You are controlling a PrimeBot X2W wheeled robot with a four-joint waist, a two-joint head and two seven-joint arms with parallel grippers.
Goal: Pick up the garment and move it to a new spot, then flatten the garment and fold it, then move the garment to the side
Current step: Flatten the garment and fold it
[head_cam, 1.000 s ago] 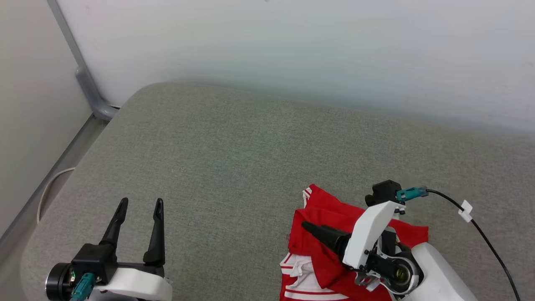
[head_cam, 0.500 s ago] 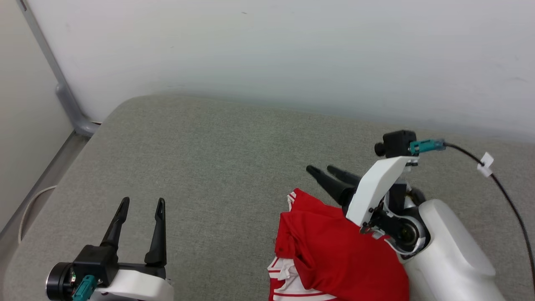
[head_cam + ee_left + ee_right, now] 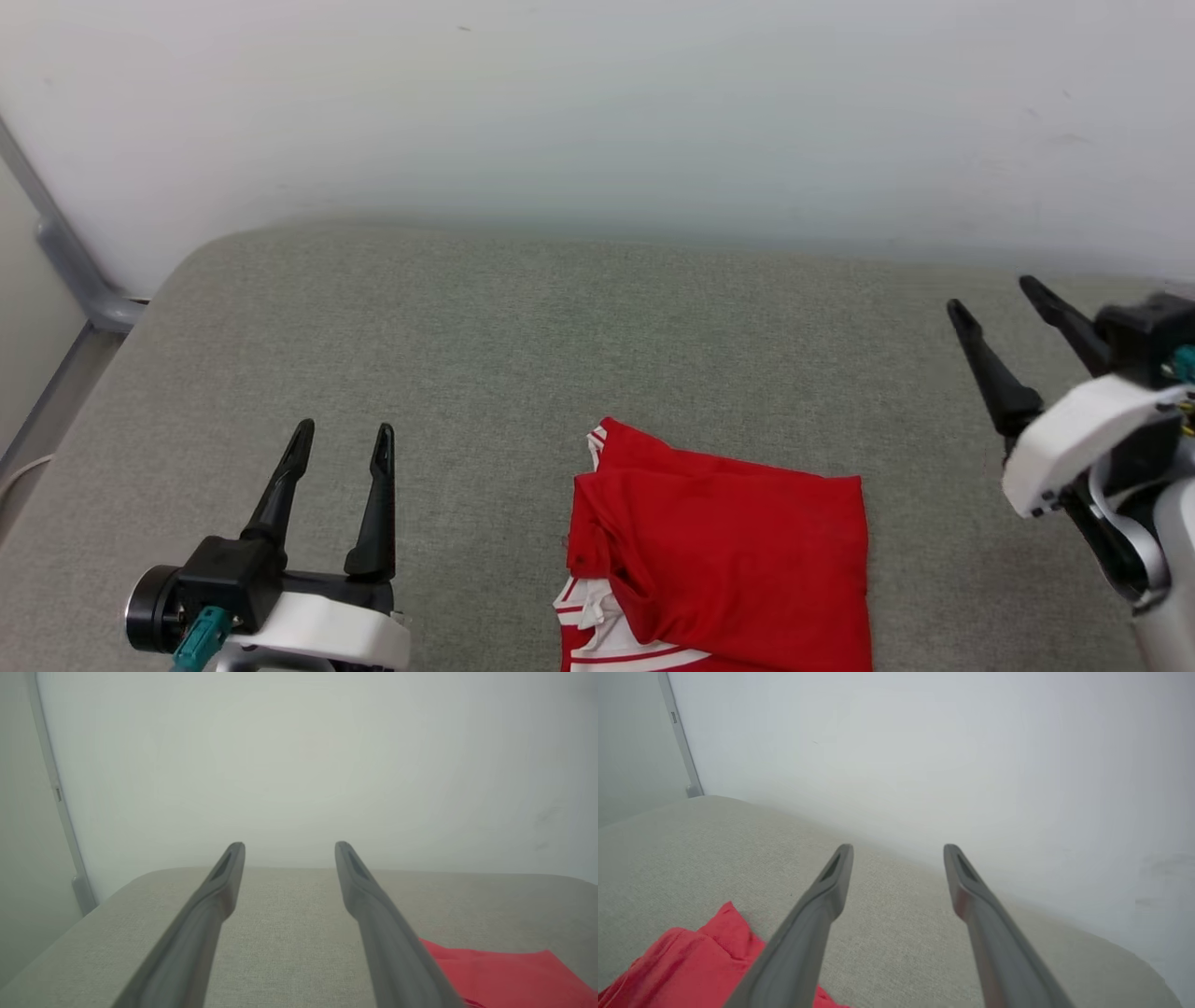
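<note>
The garment [image 3: 724,560], red with white striped trim at its lower left, lies folded into a compact rectangle on the grey cushion near the bottom middle of the head view. Its red edge also shows in the left wrist view [image 3: 504,968] and in the right wrist view [image 3: 691,961]. My left gripper [image 3: 343,439] stands open at the lower left, well left of the garment, nothing between its fingers. My right gripper [image 3: 994,297] is open at the right edge, raised and apart from the garment, with nothing held.
The grey cushion [image 3: 485,355] spreads wide to the left and behind the garment. A white wall [image 3: 597,112] stands along its far edge. A grey metal post [image 3: 65,261] runs down at the far left.
My right gripper has lifted off the garment and swung away to the right, leaving it lying folded. The head camera has turned, shifting the whole picture. The left gripper shifted a little and stayed open.
</note>
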